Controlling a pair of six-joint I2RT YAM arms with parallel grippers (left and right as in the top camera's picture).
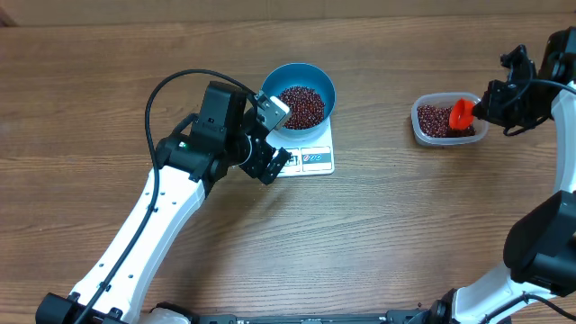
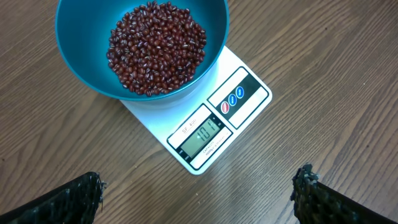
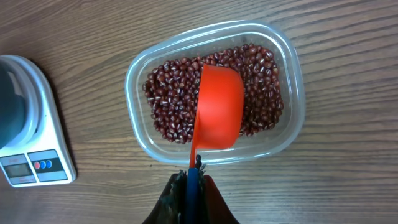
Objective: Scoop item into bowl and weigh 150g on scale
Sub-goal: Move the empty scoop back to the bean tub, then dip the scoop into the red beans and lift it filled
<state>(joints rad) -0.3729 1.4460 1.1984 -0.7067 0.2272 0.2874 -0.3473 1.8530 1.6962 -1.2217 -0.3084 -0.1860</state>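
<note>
The round blue bowl sits on the flat white scale with a heap of little red-brown beans inside. At its 3 o'clock, the right gripper squeezes the handle of an orange plastic scoop over the clear plastic tub of beans. The left gripper, at 7 o'clock, gapes wide, holding nothing. More scoops are probably needed.

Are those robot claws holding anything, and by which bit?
The right gripper pinches the orange scoop by its handle; the left gripper holds nothing.
</note>
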